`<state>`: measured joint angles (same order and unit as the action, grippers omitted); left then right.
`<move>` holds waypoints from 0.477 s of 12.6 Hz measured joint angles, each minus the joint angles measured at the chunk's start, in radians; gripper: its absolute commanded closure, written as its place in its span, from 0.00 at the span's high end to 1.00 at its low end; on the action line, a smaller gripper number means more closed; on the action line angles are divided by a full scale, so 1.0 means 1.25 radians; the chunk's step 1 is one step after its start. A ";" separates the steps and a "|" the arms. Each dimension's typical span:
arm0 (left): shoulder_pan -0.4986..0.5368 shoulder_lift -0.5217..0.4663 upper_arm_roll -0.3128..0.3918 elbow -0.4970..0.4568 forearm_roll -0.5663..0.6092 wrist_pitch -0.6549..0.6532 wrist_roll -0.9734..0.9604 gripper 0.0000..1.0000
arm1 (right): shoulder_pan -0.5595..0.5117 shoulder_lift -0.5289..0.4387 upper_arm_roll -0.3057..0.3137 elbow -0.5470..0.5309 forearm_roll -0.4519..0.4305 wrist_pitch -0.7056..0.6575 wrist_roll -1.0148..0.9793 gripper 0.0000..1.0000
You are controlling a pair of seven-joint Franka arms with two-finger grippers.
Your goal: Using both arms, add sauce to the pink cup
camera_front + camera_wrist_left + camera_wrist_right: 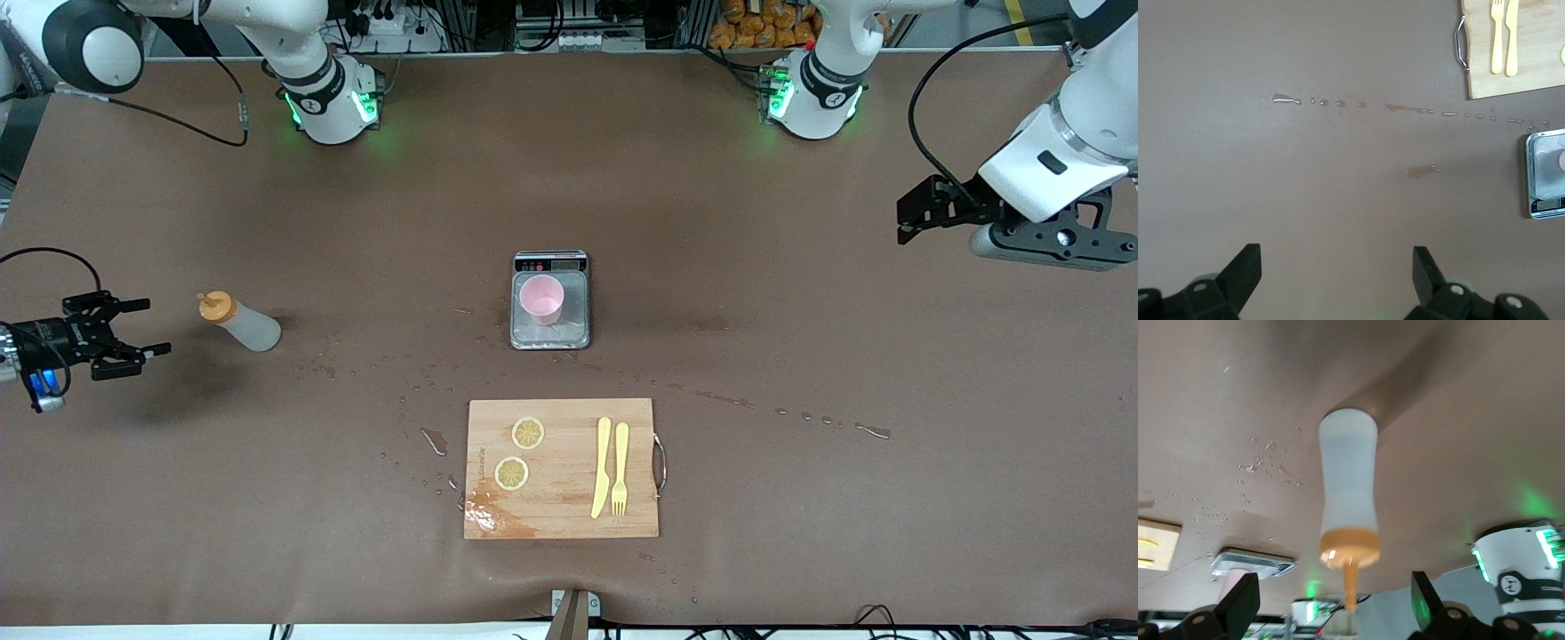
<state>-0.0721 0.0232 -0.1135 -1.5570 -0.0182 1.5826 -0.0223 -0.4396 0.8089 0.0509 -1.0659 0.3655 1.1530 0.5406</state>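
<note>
The right arm's black two-finger gripper hangs over the right arm's end of the brown table with its fingers spread wide and holding nothing, apart from the translucent whitish squeeze bottle with the orange nozzle cap. The left arm's black gripper waits over the left arm's end, fingers equally wide and empty. The front view shows the small pale-pink tapered plastic cup upright on the steel scale plate, farther from the front camera than the wooden cutting board. The right wrist view shows the bottle standing on its base, its long axis upright and the nozzle up.
</note>
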 measured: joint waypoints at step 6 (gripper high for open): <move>0.000 0.000 0.000 0.000 0.000 0.000 0.000 1.00 | 0.167 -0.152 0.002 0.018 -0.038 -0.059 0.004 1.00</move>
<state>-0.0721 0.0232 -0.1137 -1.5571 -0.0182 1.5825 -0.0223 -0.2307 0.6184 0.0532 -1.0431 0.3174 1.0795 0.5458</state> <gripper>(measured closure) 0.000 0.000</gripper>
